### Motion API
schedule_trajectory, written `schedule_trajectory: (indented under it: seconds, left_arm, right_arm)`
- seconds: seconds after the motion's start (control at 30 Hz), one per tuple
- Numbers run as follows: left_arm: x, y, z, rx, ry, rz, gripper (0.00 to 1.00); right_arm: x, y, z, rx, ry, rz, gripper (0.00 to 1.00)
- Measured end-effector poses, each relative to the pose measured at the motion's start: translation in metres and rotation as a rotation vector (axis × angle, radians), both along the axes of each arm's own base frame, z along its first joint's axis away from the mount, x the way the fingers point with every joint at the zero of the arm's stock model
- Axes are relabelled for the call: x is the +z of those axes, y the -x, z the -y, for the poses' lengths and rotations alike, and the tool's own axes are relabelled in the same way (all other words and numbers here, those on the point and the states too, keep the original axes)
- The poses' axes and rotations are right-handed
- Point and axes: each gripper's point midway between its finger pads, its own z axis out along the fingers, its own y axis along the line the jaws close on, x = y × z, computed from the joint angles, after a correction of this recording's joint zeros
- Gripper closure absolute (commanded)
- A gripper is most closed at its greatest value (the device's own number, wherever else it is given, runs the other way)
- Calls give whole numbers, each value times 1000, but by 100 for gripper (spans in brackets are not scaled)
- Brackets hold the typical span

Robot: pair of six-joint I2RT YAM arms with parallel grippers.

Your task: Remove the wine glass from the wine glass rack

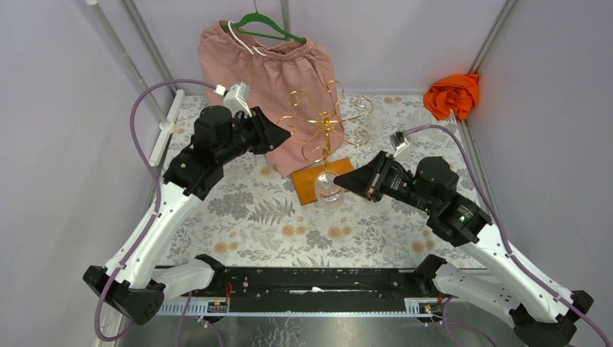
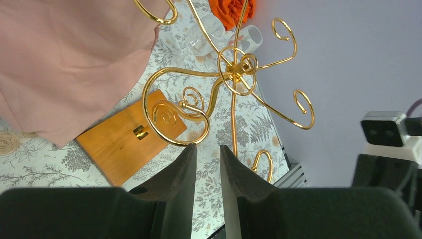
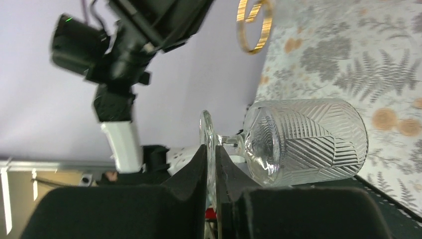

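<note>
The gold wire wine glass rack (image 1: 325, 119) stands on its orange-brown wooden base (image 1: 311, 184) at the table's middle back. It also shows in the left wrist view (image 2: 234, 69). My right gripper (image 1: 340, 182) is shut on the flat foot of a clear cut-pattern wine glass (image 3: 308, 139) and holds it on its side, well above the table, clear of the wire arms. The glass shows in the top view (image 1: 329, 188) too. My left gripper (image 1: 285, 131) is slightly open and empty, close to a curled arm on the rack's left (image 2: 169, 117).
Other clear glasses are on the table to the rack's right. A pink garment (image 1: 267, 65) on a green hanger hangs behind the rack. An orange cloth (image 1: 452, 94) lies at the back right corner. Purple walls enclose the floral-patterned table (image 1: 238, 217).
</note>
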Motion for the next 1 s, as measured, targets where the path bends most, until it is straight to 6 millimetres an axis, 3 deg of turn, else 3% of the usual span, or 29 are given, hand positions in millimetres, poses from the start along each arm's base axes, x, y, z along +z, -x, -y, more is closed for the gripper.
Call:
schedule_trajectory:
  seconds: [0.33,0.5,0.77,1.0]
  left_arm:
    - [15,7,-6,13,27,39,67]
    - [30,17,-4,-14,76,98,58]
    - [83,49,3,-154,208,330,44]
    - [106,55,-20,-182,289,498,43]
  right_arm:
    - [93,32,-12,195,-187,196,100]
    - [120,32,-20,235,-237,282,100]
    - [176,30,-22,236,-293,500,100]
    - [195,27,-15,177,-298,611,100]
